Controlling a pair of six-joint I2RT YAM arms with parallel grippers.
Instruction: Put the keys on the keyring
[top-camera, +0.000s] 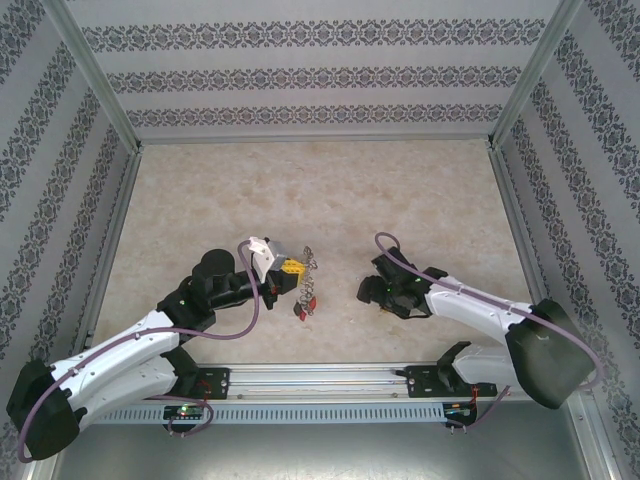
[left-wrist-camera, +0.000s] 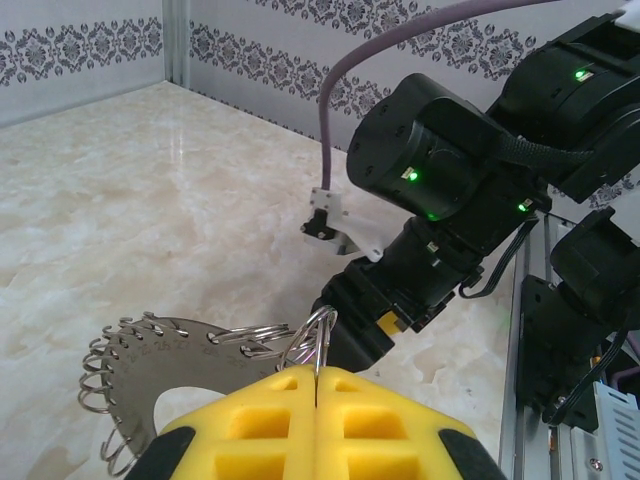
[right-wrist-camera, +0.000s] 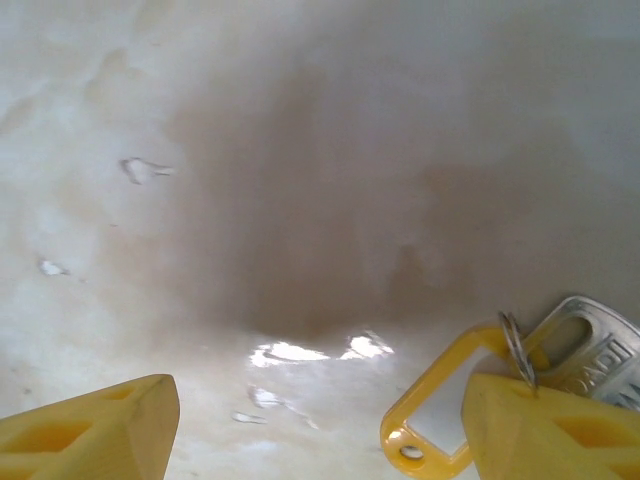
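Two hands face each other over the pale marbled counter; left hand pressed together on a wire loop of the thin grey scalloped metal keyring, presenting it toward the right arm, likely for threading; right hand spread, yellow-tagged silver key against one finger. Free counter all round, walls well apart

Beige marbled tabletop; patterned grey-white walls on three sides; aluminium corner posts; glossy glare.
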